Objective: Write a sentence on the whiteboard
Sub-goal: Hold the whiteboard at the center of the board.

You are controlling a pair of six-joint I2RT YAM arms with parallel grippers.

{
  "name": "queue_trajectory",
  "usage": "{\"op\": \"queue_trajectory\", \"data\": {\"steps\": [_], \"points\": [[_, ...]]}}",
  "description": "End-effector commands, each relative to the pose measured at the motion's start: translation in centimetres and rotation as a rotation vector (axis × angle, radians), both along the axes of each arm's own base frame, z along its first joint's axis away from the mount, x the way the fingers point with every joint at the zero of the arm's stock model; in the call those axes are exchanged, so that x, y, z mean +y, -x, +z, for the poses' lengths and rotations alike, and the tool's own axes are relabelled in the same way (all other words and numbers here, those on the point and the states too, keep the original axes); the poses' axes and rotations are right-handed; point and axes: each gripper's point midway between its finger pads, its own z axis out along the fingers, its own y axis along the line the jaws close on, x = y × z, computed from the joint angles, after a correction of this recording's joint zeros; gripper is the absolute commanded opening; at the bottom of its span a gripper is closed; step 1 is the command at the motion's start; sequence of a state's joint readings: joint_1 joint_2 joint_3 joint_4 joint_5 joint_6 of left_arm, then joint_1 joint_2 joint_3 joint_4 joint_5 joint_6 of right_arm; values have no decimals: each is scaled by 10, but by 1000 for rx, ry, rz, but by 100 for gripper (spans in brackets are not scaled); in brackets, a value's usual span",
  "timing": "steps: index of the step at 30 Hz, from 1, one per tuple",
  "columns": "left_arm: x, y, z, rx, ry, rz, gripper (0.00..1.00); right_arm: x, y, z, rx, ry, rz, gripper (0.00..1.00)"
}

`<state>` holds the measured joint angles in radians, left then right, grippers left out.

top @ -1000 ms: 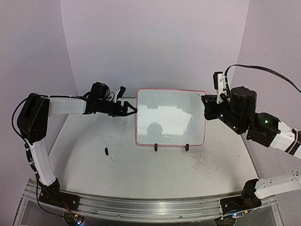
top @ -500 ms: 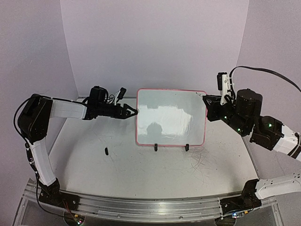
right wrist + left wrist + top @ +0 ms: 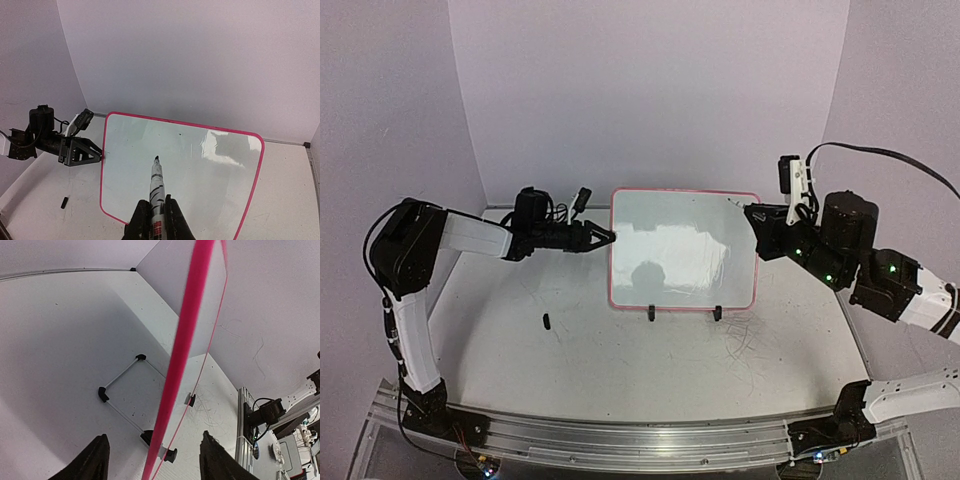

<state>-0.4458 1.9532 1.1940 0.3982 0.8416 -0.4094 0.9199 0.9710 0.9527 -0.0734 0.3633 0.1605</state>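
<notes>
Two tools: left tool (image 3: 154,437) straddles the whiteboard's (image 3: 680,250) edge, unclenched; right tool (image 3: 153,206) clenches a marker (image 3: 156,181).

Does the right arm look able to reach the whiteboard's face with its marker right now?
Probably yes. The marker in the right end effector points at the whiteboard, whose face is bare, with nothing between; the left end effector only straddles the left frame edge.

Matte white tabletop (image 3: 620,365), faint grey scribble marks (image 3: 745,345) front right. Glossy white rectangular whiteboard with red-pink frame (image 3: 683,248) stands mid-table on black clip feet (image 3: 652,314). Small black piece (image 3: 546,321) lies front left.
</notes>
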Motion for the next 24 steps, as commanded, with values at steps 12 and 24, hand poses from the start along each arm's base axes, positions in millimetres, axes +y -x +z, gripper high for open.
{"op": "queue_trajectory", "data": {"steps": [12, 24], "points": [[-6, -13, 0, -79, 6, 36, 32, 3, 2, 7, -26, -49, 15, 0], [-14, 8, -14, -124, -46, 34, 14, 7, 1, 1, -16, -41, 25, 0]]}}
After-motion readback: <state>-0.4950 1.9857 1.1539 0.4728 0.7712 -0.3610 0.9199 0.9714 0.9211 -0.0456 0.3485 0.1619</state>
